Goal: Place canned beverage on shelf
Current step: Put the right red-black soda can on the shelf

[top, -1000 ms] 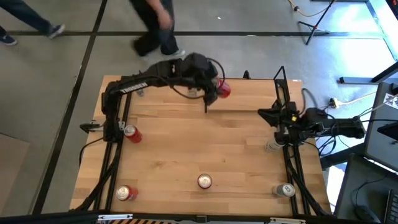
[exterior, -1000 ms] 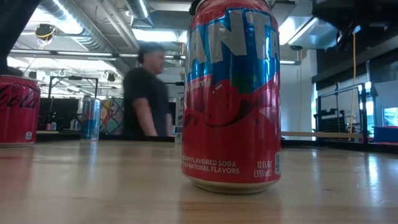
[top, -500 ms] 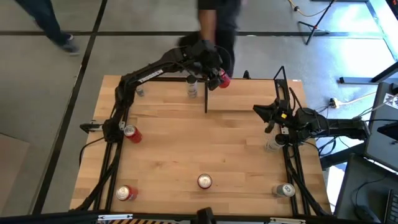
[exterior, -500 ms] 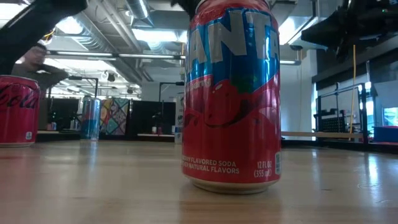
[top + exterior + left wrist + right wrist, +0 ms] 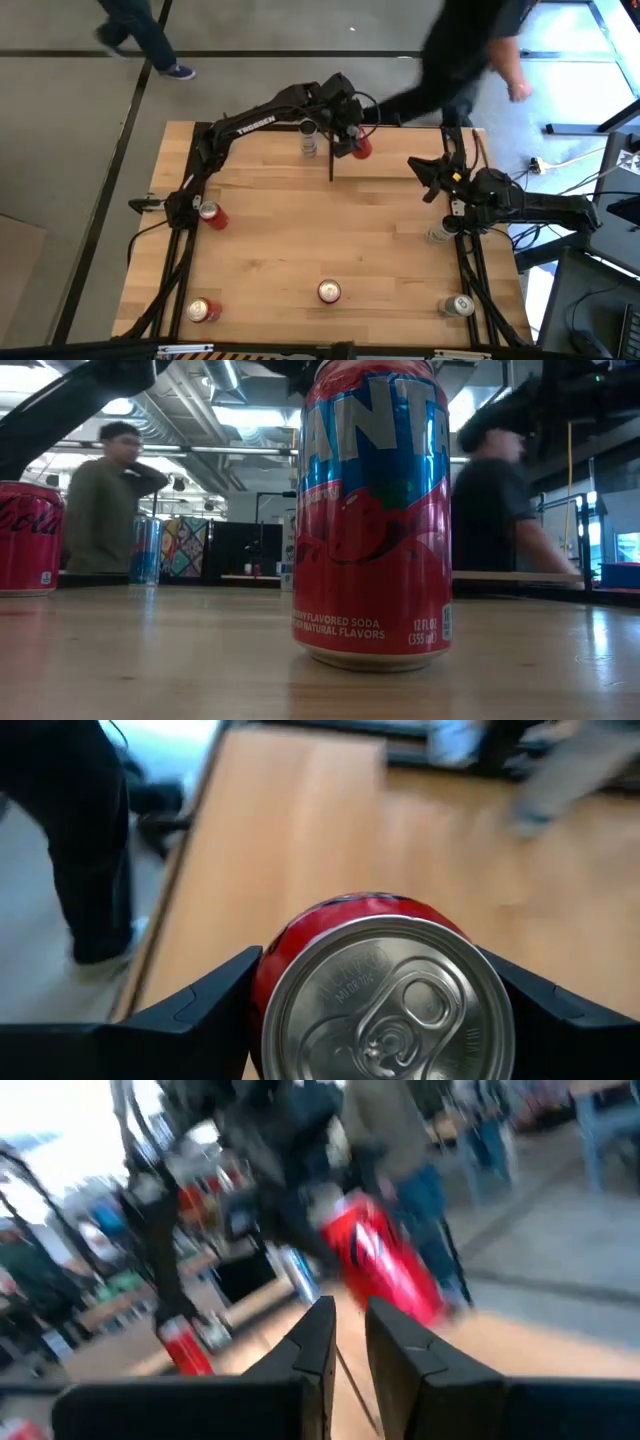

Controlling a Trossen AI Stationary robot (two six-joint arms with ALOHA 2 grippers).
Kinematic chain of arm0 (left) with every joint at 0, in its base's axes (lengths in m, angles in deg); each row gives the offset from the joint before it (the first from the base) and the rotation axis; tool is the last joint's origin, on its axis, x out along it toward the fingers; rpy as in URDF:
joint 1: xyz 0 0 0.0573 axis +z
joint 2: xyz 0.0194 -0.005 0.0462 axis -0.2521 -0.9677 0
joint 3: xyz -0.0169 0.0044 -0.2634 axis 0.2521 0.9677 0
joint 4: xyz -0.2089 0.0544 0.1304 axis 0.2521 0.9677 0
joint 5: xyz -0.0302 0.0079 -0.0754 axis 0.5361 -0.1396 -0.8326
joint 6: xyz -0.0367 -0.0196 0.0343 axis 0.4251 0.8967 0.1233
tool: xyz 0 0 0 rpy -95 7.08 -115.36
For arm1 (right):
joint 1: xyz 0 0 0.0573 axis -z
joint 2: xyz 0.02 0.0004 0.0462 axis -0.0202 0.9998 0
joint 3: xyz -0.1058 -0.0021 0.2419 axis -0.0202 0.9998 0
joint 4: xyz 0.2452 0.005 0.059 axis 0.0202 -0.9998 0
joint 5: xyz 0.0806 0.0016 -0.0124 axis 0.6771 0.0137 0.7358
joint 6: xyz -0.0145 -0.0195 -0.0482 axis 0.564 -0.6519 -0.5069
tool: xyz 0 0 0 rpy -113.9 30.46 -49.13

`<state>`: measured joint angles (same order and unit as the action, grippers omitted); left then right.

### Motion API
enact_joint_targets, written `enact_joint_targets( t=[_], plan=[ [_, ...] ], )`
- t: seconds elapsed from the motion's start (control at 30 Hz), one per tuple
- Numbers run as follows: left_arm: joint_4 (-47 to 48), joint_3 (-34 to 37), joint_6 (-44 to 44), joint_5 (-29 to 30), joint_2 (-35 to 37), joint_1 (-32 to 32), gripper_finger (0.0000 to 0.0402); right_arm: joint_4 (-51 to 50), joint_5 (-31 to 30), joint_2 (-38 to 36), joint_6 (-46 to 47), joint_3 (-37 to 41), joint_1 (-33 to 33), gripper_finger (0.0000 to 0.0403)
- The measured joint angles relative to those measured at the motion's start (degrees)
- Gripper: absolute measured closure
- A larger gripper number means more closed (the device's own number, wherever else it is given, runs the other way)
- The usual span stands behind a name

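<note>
Moved: left gripper [image 5: 350,140] carried red can [image 5: 361,147] slightly toward 5 o'clock, beside shelf [image 5: 331,160] panel.
Left hand: clamped around can.
Right gripper [image 5: 428,178]: closed, empty, at 3 o'clock.

The middle of the table [image 5: 330,230] lies open. A silver can [image 5: 309,139] and the shelf's upright black panel [image 5: 331,165] crowd the far edge; other cans hug the edges.

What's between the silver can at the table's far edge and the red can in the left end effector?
High view: the shelf's thin black upright panel stands between silver can and held red can.
</note>
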<state>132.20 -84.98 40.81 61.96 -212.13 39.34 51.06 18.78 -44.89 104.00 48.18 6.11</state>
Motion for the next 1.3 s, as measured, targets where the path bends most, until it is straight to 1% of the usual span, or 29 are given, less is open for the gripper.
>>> enact_joint_targets(
  t=[0.1,0.17,0.27,0.33,0.4,0.47,0.57,0.63,0.7,0.77,0.83,0.93,1.0,1.07,1.2,1.3],
  plan=[
    [2.08,-0.05,-0.88,-2.07,1.42,-1.23,0.0125,6.30,1.95,3.48,-1.74,0.00,0.00,0.0352],
    [2.72,-0.05,-1.65,-1.98,2.22,-1.81,0.0125,8.52,2.97,5.86,-1.82,-0.04,0.00,0.0351],
    [4.51,-0.05,-2.89,-2.32,3.72,-2.62,0.0125,4.05,5.86,9.94,-2.06,-2.92,0.03,0.0331],
    [4.80,-0.10,-3.35,-2.28,4.35,-3.30,0.0125,-2.44,7.47,13.23,-2.30,-6.83,0.58,0.0302],
    [5.54,-0.12,-3.35,-2.81,4.65,-3.73,0.0125,-10.49,9.81,16.46,-3.80,-12.30,2.04,0.0262],
    [6.61,-0.09,-3.26,-3.07,4.67,-4.17,0.0125,-17.62,12.82,19.79,-7.67,-18.74,4.12,0.0217],
    [5.74,-0.07,-3.09,-3.44,4.67,-4.71,0.0125,-26.68,16.94,24.73,-13.99,-26.91,7.55,0.0146],
    [5.82,-0.07,-3.18,-3.46,4.71,-5.20,0.0125,-30.20,20.69,28.14,-18.28,-30.77,9.61,0.0104],
    [5.84,-0.07,-4.16,-3.45,4.71,-5.84,0.0125,-32.10,25.84,31.15,-22.37,-32.82,11.54,0.0070],
    [5.91,-0.07,-5.00,-2.74,4.71,-6.45,0.0125,-31.26,31.21,33.52,-24.23,-33.44,13.12,0.0043],
    [5.80,-0.07,-5.92,-2.52,4.71,-6.93,0.0125,-28.90,35.16,35.86,-24.98,-33.38,14.37,0.0024],
    [5.80,-0.07,-7.43,-2.04,4.71,-7.46,0.0125,-25.77,37.79,39.47,-25.15,-33.27,15.29,0.0009],
    [5.87,-0.07,-8.75,-1.75,4.71,-7.72,0.0125,-23.23,40.63,41.55,-25.18,-33.27,15.37,0.0006],
    [6.25,-0.07,-9.57,-1.51,4.71,-7.85,0.0125,-21.34,41.94,43.28,-25.19,-33.27,15.36,0.0007],
    [6.00,-0.05,-10.58,-1.16,4.71,-7.94,0.0125,-20.06,41.85,45.63,-25.18,-33.25,15.32,0.0015],
    [5.84,-0.07,-10.59,-1.21,4.71,-7.88,0.0125,-18.52,41.24,46.34,-24.72,-33.20,15.34,0.0033]
  ],
)
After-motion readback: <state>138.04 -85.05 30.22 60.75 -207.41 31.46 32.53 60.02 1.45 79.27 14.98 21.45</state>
